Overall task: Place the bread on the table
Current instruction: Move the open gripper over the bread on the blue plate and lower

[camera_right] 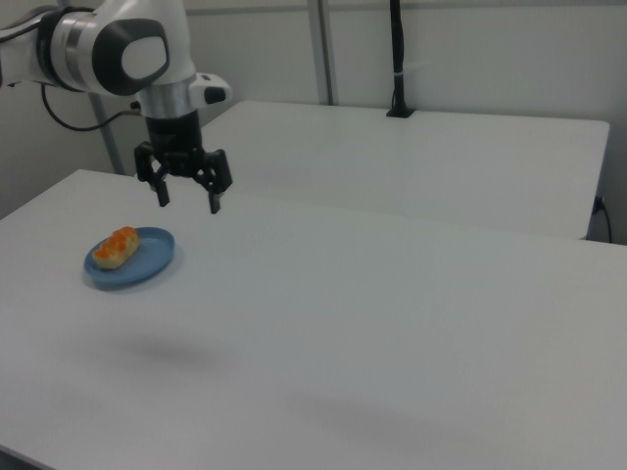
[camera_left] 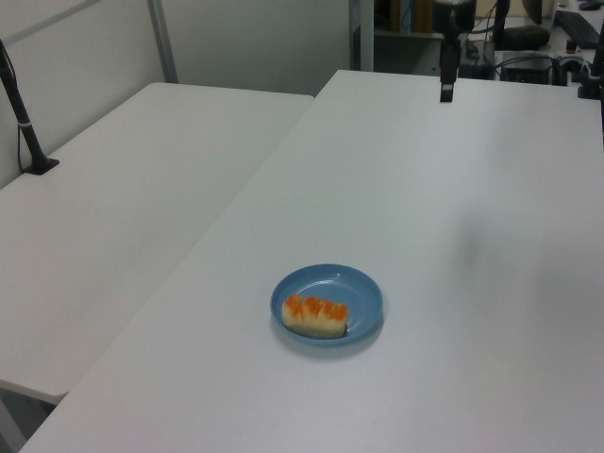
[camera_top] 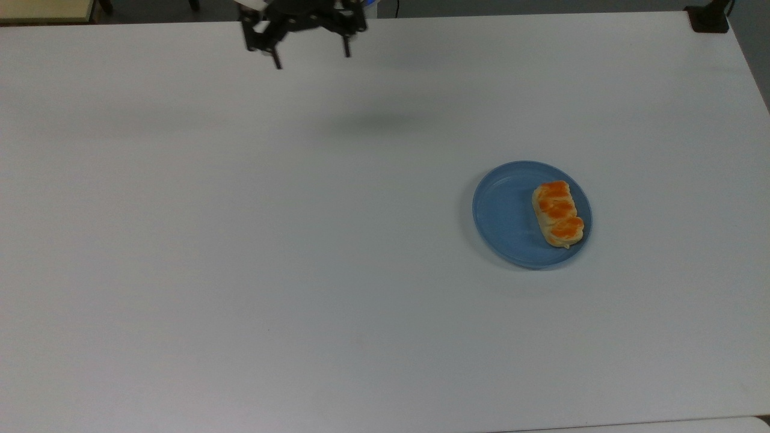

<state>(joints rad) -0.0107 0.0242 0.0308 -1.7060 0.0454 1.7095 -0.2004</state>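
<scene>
- Big white counter [camera_top: 240,240] taking up pretty much the whole top view, plain and smooth. Also there in the left view [camera_left: 453,217] and the right view [camera_right: 392,333].
- Second white table [camera_left: 123,208] butted up alongside it, on the left view's left; behind the counter in the right view [camera_right: 441,157]. Black post [camera_left: 21,113] standing on it about midway along its far edge.
- White robot arm [camera_right: 118,49] coming in from the right view's upper left, wrist pointing straight down.
- Soft grey shadow [camera_top: 373,123] on the counter, a bit below the tool in the top view.
- Round blue plate [camera_top: 505,216] sitting on the counter, right of centre in the top view, well apart from the tool. Low and centre in the left view [camera_left: 354,288], on the right view's left [camera_right: 147,264].
- Black tool [camera_top: 311,57] up at the top view's top edge, hanging over the counter's far side. Fingers spread wide apart, gripping nothing, tips aimed down. Same story in the right view [camera_right: 189,202], hovering clear above the counter surface, up and to the right of the plate. Seen edge-on in the left view [camera_left: 446,90], so no gap visible there.
- Bread [camera_top: 557,214] lying on the plate, on the plate's right side in the top view, long axis running roughly up-down. Pale yellow with three orange glazed bumps on top. At the plate's near edge in the left view [camera_left: 315,315], on the plate's left part in the right view [camera_right: 117,246]. Not on the bare counter yet.
</scene>
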